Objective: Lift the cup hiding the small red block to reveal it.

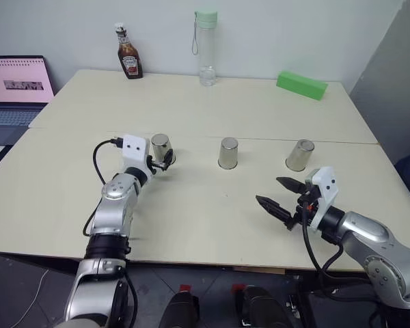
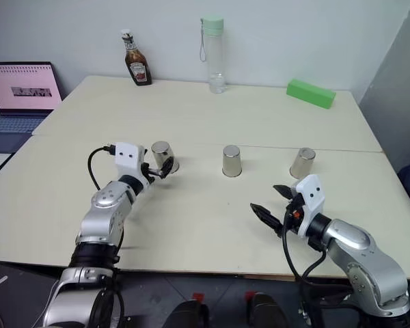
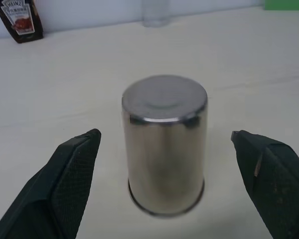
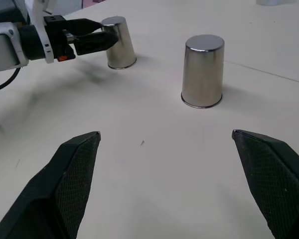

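Three alike steel cups stand upside down in a row on the table: the left cup (image 1: 161,148), the middle cup (image 1: 228,153) and the right cup (image 1: 300,155). The small red block is hidden, and I cannot tell which cup covers it. My left gripper (image 1: 165,158) is open at the left cup. In the left wrist view that cup (image 3: 164,144) stands between the two black fingers (image 3: 70,169), with a gap on each side. Nearer the front edge, my right gripper (image 1: 268,190) is open and holds nothing, pointing toward the middle cup (image 4: 203,71).
A ketchup bottle (image 1: 129,61), a clear water bottle (image 1: 206,48) and a long green block (image 1: 301,85) stand along the table's far edge. A laptop (image 1: 17,89) sits off the far left corner. A seam crosses the tabletop (image 1: 191,225) just behind the cups.
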You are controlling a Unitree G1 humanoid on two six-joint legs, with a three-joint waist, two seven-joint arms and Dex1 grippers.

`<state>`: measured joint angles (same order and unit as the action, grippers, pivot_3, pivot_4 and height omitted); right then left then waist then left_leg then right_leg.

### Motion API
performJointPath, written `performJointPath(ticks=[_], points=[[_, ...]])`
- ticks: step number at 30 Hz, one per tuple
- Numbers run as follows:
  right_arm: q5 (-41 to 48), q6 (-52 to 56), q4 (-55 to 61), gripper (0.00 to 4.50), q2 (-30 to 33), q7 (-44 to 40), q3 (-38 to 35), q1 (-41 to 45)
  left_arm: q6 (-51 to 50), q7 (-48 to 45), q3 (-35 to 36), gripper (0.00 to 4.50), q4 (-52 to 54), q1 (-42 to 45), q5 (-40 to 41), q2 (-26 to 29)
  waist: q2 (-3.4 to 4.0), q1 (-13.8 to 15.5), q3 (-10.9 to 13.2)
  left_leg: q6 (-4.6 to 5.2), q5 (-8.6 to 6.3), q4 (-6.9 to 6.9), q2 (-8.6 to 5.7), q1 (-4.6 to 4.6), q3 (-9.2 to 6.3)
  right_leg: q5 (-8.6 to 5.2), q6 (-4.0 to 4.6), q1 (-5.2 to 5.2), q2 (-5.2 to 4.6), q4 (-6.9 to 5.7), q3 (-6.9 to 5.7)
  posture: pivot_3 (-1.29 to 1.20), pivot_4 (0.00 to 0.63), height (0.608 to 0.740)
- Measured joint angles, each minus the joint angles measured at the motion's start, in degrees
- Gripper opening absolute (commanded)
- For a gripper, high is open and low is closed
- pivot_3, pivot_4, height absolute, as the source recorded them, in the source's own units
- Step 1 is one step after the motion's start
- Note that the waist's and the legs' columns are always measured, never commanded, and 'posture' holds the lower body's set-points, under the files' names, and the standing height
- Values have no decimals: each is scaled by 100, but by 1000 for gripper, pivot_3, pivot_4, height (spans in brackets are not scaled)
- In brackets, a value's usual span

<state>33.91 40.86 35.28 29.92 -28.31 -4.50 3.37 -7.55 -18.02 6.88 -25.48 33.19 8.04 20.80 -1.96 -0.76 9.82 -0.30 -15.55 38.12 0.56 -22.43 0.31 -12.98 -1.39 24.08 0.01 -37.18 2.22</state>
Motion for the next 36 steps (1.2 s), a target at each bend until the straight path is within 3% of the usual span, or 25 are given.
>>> performJointPath(ticks=[5, 8, 13, 22, 26, 33, 36], points=[[209, 133, 165, 4500, 0, 109, -123, -10, 439, -124, -20, 4464, -846, 236, -53, -90, 0, 3, 0, 0, 0, 0, -2, -3, 1, 5, 6, 0, -5, 2, 0, 0, 150, 740], [349, 209, 259, 4500, -37, 220, -172, 17, 723, -252, -39, 4013, -1394, 390, -66, -141, -1, 22, -1, 0, 0, 1, -1, -3, -3, 3, 2, 0, -4, 0, -5, 0, 150, 740], [401, 239, 310, 4500, -88, 369, -201, 44, 1192, -288, -35, 2850, -1902, 583, -123, -180, -1, 34, -1, 0, 0, 2, -2, -4, -3, 2, 1, 0, -4, 0, -4, 0, 150, 740], [443, 240, 308, 4500, -41, 363, -252, 44, 1406, -267, -20, 2803, -1984, 721, -172, -137, -1, 37, -1, 0, 0, 1, -1, -4, -4, 4, 4, 0, -4, 0, -6, 0, 150, 740], [437, 232, 269, 4500, -60, 386, -250, 61, 960, -248, 73, 2803, -1269, 532, -33, -126, -1, 34, -1, 0, 0, 2, 0, -4, -3, 5, 6, 1, -5, 0, -3, 0, 150, 740], [444, 229, 267, 4500, -65, 422, -300, -19, -516, 448, 675, 2803, 1043, -488, 196, 131, -1, -8, -1, 0, 0, 0, 5, -1, -9, 13, 20, 1, -7, -5, -5, 0, 150, 740], [442, 228, 258, 4500, -105, 456, -290, -7, -749, 602, 819, 2803, 1374, -844, 176, 276, 0, -5, -1, -1, 1, 4, 4, 9, -4, 2, 1, -6, -7, -8, -3, 0, 150, 740]])
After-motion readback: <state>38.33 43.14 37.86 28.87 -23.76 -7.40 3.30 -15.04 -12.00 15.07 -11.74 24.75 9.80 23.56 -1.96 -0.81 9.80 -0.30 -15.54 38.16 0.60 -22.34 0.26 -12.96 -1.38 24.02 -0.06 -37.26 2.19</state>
